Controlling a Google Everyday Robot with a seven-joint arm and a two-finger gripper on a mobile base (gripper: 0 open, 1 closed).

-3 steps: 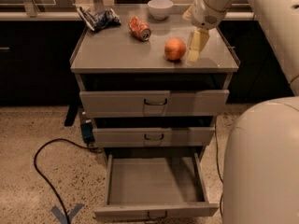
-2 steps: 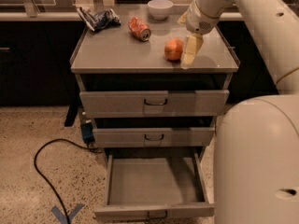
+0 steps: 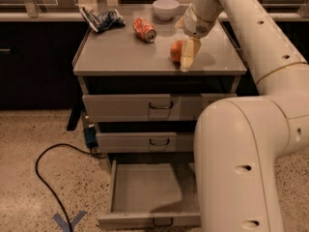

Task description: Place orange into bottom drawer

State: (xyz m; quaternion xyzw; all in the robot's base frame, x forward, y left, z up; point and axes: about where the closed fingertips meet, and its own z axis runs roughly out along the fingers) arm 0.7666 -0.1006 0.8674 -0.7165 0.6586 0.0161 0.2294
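1. Since my pincer [image 3: 189, 56] slid left, it now meets the orange [image 3: 175, 51], upper centre, on the cabinet top [image 3: 125, 52].
2. It is open, not gripping.
3. The bottom drawer [image 3: 145, 192], lower centre, waits open for the drop.

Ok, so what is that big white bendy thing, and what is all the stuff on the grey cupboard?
The big white bendy thing is a robot's arm. The pictures look down at the front of a grey metal cabinet with three drawers. At the arm's end is its pale yellow grasping tool, down on the cabinet's top, right beside the round orange fruit. The tool is open and does not grip the fruit yet. Also on top are a crushed orange-red soda can, a white bowl and a crumpled dark blue bag. The lowest drawer is pulled open, waiting for the fruit.
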